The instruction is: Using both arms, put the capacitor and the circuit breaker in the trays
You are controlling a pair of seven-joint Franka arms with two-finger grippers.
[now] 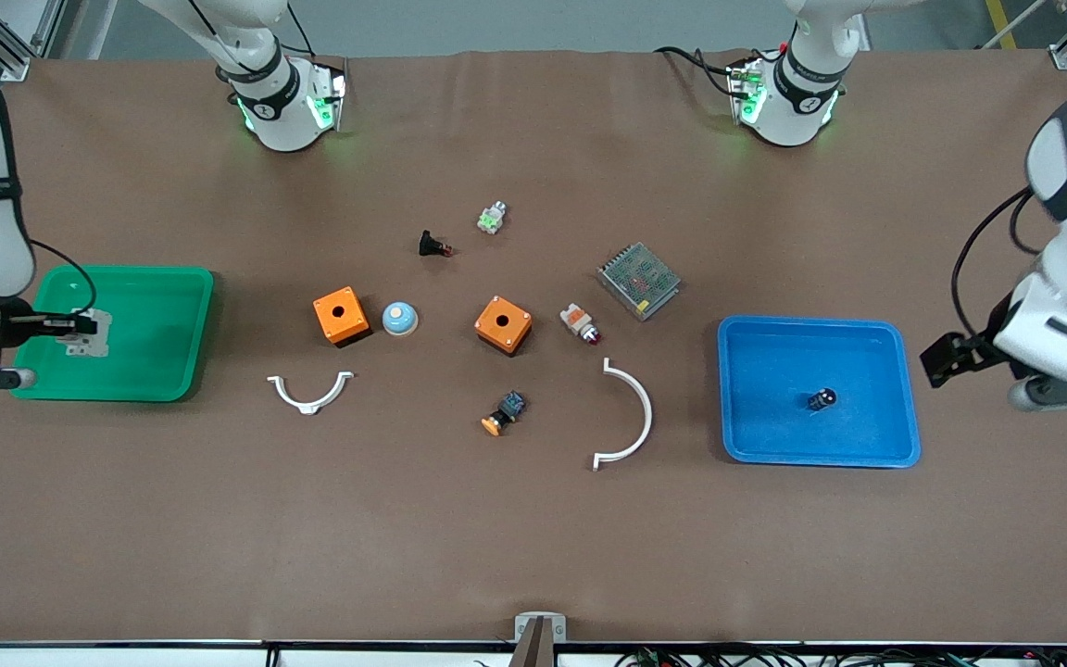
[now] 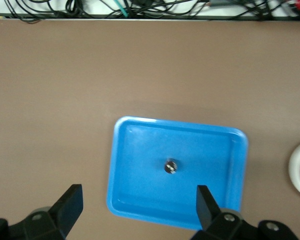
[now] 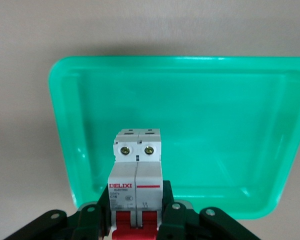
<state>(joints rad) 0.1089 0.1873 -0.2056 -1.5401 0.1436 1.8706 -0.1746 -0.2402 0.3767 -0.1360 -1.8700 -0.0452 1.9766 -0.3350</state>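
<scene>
The capacitor (image 1: 822,399), a tiny black cylinder with a silvery end, lies near the middle of the blue tray (image 1: 904,389); it also shows in the left wrist view (image 2: 170,166). My left gripper (image 1: 946,357) is open and empty, up beside the blue tray's edge at the left arm's end of the table; in the left wrist view (image 2: 137,197) its fingers stand wide apart. My right gripper (image 1: 70,325) is shut on the white-grey circuit breaker (image 1: 92,333) over the green tray (image 1: 163,371). The right wrist view shows the fingers (image 3: 175,215) clamped on the breaker (image 3: 137,175) at its red levers.
Mid-table lie two orange boxes (image 1: 341,315) (image 1: 503,324), a blue dome button (image 1: 399,319), two white curved pieces (image 1: 309,393) (image 1: 631,417), a metal mesh unit (image 1: 639,280), an orange-capped push-button (image 1: 504,412), a white-and-orange button (image 1: 579,322), a black red-tipped part (image 1: 432,245) and a small green-white part (image 1: 492,218).
</scene>
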